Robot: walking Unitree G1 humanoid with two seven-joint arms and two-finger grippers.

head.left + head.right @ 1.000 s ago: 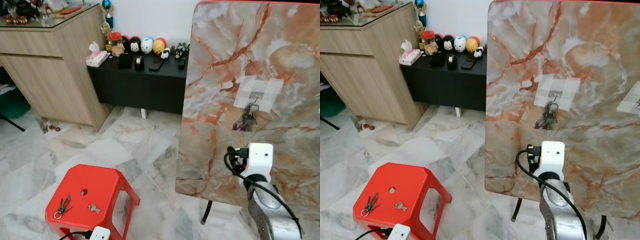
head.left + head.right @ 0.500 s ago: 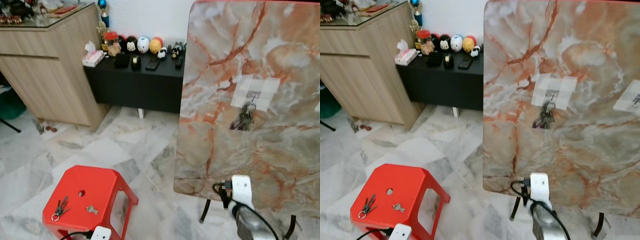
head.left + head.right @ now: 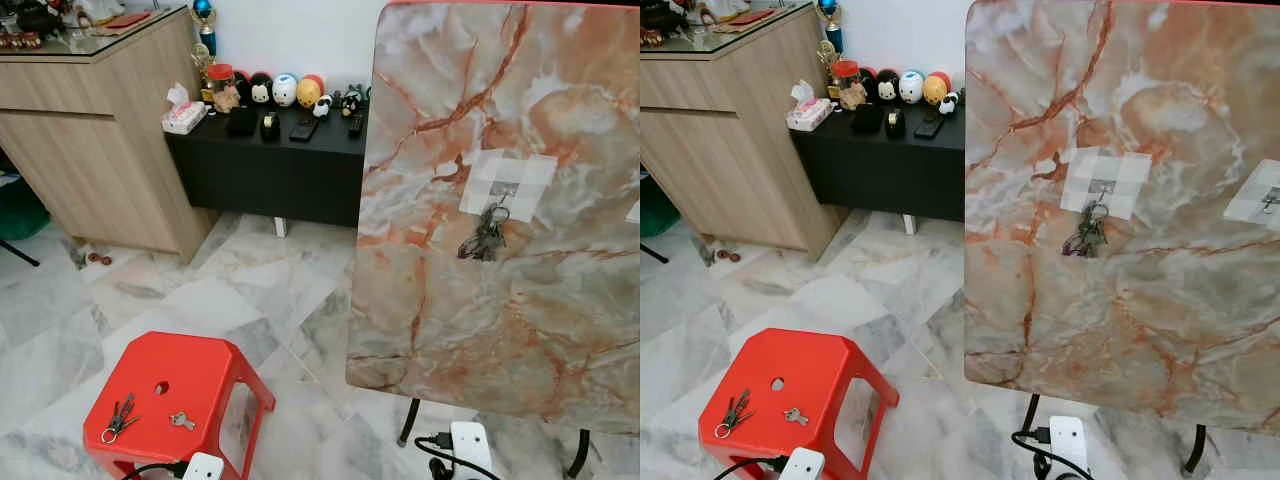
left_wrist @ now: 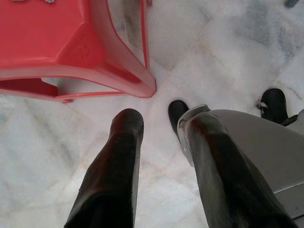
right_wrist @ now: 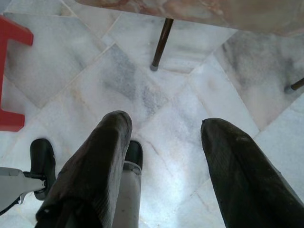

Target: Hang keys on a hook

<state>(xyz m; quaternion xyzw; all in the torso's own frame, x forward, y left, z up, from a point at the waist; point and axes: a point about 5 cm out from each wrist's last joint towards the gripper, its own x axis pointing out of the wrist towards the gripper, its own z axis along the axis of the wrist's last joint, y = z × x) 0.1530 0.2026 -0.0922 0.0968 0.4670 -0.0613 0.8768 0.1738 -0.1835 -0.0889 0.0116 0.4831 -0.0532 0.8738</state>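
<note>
A dark bunch of keys (image 3: pixel 486 232) hangs from a small hook (image 3: pixel 505 190) on a taped patch of the upright marble board (image 3: pixel 450 300). A second hook (image 3: pixel 1272 197) sits on another patch at the board's right edge. On the red stool (image 3: pixel 205 372) lie a key bunch with a silver ring (image 3: pixel 117 420) and a single key (image 3: pixel 181 421). My right gripper (image 5: pixel 166 122) is open, empty, and points down at the floor below the board. My left gripper (image 4: pixel 164 118) is open and empty, hanging low beside the stool.
A black low cabinet (image 3: pixel 280 170) with figurines stands against the back wall, beside a wooden sideboard (image 3: pixel 100 140) on the left. The board rests on thin black legs (image 5: pixel 160 43). Marble floor lies between the stool and the board. My feet (image 4: pixel 178 111) stand below the grippers.
My right arm has dropped from in front of the board, just under the hanging keys, to the bottom of the view. The camera has shifted slightly. The keys stay on the hook.
</note>
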